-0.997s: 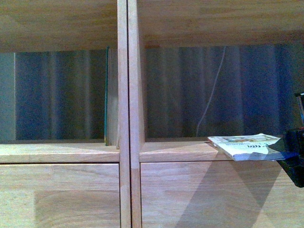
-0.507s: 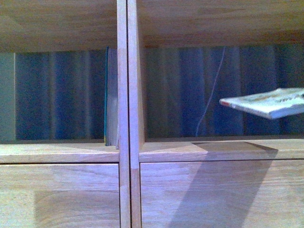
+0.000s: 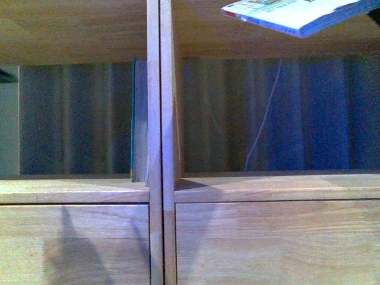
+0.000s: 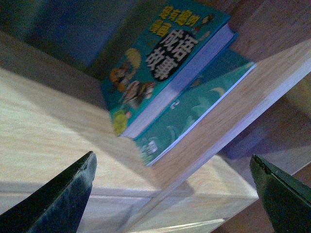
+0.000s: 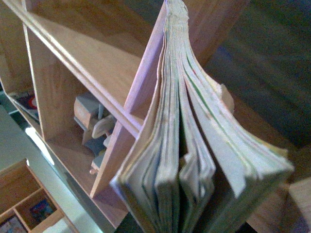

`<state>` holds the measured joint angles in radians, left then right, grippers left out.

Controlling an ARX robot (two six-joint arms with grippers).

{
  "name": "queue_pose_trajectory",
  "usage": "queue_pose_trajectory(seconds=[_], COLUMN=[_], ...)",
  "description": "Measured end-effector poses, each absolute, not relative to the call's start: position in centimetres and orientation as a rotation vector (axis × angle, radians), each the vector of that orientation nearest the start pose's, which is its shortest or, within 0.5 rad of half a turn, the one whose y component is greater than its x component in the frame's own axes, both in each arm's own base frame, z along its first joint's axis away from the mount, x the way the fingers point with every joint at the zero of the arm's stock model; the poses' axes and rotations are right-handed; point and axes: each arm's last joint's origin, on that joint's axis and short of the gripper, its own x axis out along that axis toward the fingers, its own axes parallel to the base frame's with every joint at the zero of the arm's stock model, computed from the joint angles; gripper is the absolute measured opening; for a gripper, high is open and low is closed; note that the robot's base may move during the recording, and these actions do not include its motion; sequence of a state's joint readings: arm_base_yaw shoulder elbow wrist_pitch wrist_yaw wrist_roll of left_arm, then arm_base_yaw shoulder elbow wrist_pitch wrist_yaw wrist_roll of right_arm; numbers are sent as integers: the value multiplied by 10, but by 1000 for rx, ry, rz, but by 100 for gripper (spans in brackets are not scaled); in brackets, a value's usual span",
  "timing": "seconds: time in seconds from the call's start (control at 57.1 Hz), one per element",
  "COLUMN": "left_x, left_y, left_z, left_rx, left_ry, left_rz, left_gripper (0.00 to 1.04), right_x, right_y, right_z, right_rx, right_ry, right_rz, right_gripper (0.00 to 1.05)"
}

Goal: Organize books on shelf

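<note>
Right of the central divider (image 3: 160, 119) of the shelf (image 3: 249, 189), the paperback (image 3: 297, 15) hangs in the air. It is up level with the board that roofs the right-hand cubby, tilted, with its whitish cover facing up. In the right wrist view its page edges (image 5: 180, 160) fan out close to the lens. The right claw is clamped on the paperback, though the pages hide its fingers.

The teal-edged book (image 3: 136, 119) stands upright in the left cubby, pressed against the divider. A white cord (image 3: 264, 119) dangles behind the right cubby.

The left claw (image 4: 172, 165) is spread wide with nothing between its dark fingers (image 4: 73, 194). Ahead of it, a thick teal storybook (image 4: 165, 63) stands upright beside a thin teal book (image 4: 204, 102) on a wooden board.
</note>
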<state>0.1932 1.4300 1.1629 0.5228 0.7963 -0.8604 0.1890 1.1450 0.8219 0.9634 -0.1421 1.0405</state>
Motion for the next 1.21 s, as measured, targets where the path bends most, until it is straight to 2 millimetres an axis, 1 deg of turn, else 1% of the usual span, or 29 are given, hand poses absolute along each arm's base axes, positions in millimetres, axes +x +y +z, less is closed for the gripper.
queue_pose_trajectory(seconds=[0.105,0.14,0.158,0.175,0.245,0.438,0.525,0.63,0.84,0.91,0.962,0.997,1.05,1.085,1.208], left_x=[321,321,320,320,318,309,305,301,294,293,290,288,283,281,263], left_y=[14,2,-1,-10,-31,-74,-89,-103,-118,-120,-122,-123,-124,-125,-126], left_z=[398,404,405,407,409,410,411,411,411,411,411,410,409,408,405], left_rx=[-749,-769,-774,-793,-819,-833,-835,-833,-801,-798,-794,-793,-787,-783,-747], left_ry=[37,42,43,49,68,100,104,106,105,107,106,103,93,88,52], left_rz=[-726,-760,-768,-790,-848,-926,-964,-1004,-1024,-1028,-1040,-1045,-1058,-1066,-1138], left_gripper=[97,97,97,97,97,97,97,97,97,89,81,77,69,65,48], right_x=[236,235,235,233,230,225,223,221,217,215,214,213,211,211,208], right_y=[62,68,69,74,84,105,113,120,128,131,133,134,136,137,140], right_z=[372,369,369,368,367,365,363,362,362,361,361,361,361,361,361], right_rx=[994,988,984,976,965,958,949,939,947,952,953,953,952,951,952], right_ry=[-416,-419,-420,-424,-429,-404,-388,-378,-362,-355,-350,-347,-343,-343,-330], right_rz=[654,673,677,695,737,806,820,839,873,884,892,897,907,910,926], right_gripper=[7,7,7,7,7,7,7,7,7,7,7,7,7,7,7])
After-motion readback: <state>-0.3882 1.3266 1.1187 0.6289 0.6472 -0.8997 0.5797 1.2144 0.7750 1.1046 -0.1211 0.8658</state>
